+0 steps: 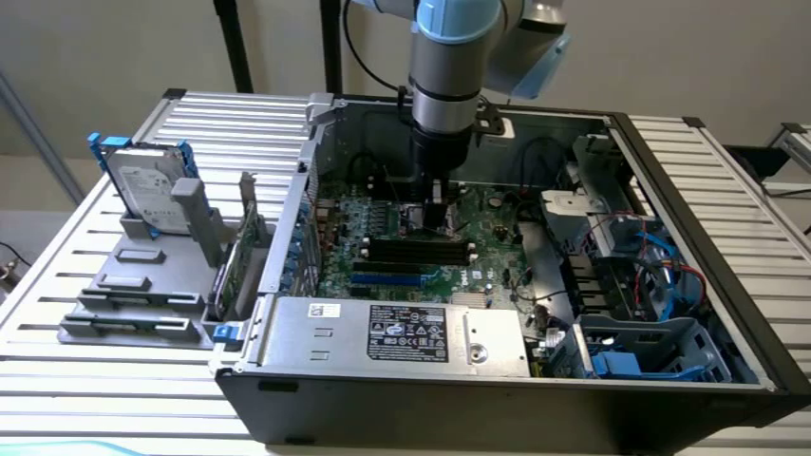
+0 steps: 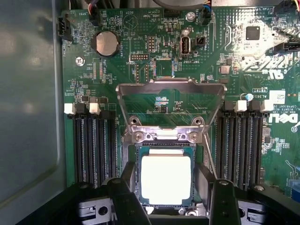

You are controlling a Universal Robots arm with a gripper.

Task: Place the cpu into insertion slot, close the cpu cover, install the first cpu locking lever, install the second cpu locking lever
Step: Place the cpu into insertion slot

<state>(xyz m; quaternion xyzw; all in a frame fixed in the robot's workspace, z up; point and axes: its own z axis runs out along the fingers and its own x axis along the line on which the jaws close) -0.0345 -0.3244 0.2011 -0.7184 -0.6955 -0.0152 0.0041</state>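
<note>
Wrist view shows the gripper (image 2: 166,190) clenched on the cpu (image 2: 166,176), low over the insertion slot (image 2: 164,137) with the cpu cover (image 2: 171,88) standing open; any tilt or offset on release could leave it misseated.

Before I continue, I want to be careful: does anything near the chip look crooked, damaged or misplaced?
Nothing stands out. The chip sits square to the socket, and the metal cover is swung open and looks unbent.

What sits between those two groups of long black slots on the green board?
In the wrist view: the cpu, with the cpu cover raised open beside it.
</note>
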